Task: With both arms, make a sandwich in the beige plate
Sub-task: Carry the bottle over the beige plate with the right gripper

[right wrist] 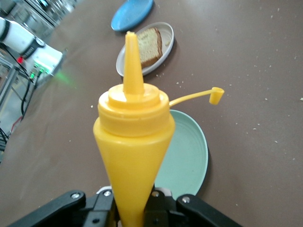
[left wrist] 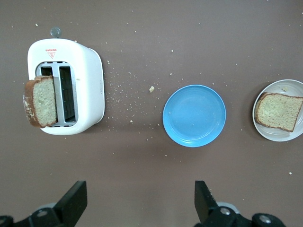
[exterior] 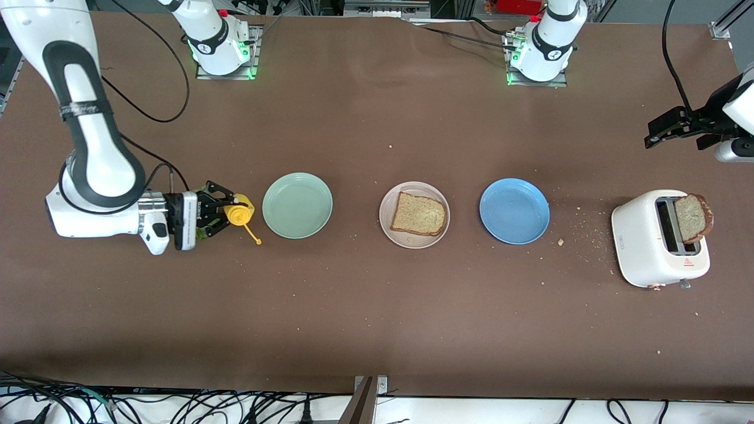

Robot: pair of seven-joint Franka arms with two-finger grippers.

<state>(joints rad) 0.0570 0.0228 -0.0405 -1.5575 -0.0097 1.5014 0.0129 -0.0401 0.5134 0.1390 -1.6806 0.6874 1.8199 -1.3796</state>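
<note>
Barely started: one bread slice [exterior: 418, 214] on beige plate [exterior: 389, 227] mid-frame, second slice [exterior: 692, 217] in toaster [exterior: 648, 250] at frame right, lettuce partly seen beneath right gripper; right gripper [exterior: 227, 213] clamped on yellow squeeze bottle [exterior: 240, 213] mid-left, left gripper [exterior: 677, 126] wide, idle upper right.

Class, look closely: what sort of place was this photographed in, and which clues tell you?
Probably a robotics lab staged as a kitchen: two arms bolted to a brown table, loose cables along its edge, and a white toaster with plates.
</note>
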